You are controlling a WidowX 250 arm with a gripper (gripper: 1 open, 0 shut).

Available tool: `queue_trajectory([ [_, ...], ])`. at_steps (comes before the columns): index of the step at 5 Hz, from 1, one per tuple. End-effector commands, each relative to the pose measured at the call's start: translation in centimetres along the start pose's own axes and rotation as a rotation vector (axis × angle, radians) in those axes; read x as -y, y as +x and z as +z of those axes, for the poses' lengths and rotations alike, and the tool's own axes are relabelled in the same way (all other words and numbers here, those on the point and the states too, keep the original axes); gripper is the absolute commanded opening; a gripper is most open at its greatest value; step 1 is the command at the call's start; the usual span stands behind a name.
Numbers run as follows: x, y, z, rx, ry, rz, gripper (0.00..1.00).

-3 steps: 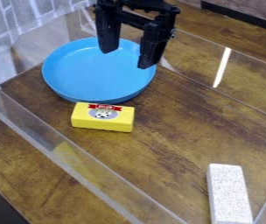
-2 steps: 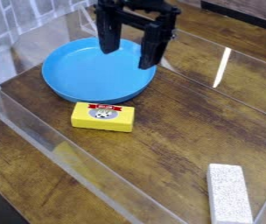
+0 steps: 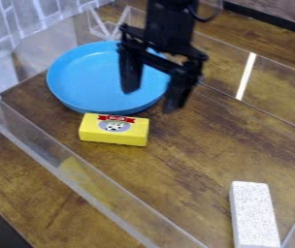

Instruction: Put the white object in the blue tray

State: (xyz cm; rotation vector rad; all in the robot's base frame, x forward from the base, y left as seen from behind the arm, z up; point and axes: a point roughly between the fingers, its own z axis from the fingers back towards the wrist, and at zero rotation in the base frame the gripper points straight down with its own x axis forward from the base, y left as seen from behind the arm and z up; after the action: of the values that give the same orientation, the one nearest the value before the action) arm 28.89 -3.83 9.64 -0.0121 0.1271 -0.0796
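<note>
Blue plastic is seen in the round tray (image 3: 79, 85), set toward eleven o'clock on the wooden bench (image 3: 177, 189) and partly covered from view by the black gripper (image 3: 155, 85). The gripper's jaws are spread wide, with nothing held between them, above the tray's three o'clock side. The white object (image 3: 254, 214), a speckled block, is placed well apart from the tray, toward five o'clock near the picture's lower edge. Just beside the tray, at its six o'clock side, a yellow box (image 3: 114, 130) with a pictured label is seen.
</note>
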Motion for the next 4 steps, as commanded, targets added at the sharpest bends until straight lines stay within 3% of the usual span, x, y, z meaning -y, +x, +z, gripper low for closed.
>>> queue_trajectory([
  [1,3.8,-0.6,0.6,0.044,-0.001,0.026,1.0],
  [2,7.2,-0.9,-0.2,0.056,-0.005,0.068,1.0],
  [4,9.4,1.9,-3.9,0.069,0.001,-0.016,1.0],
])
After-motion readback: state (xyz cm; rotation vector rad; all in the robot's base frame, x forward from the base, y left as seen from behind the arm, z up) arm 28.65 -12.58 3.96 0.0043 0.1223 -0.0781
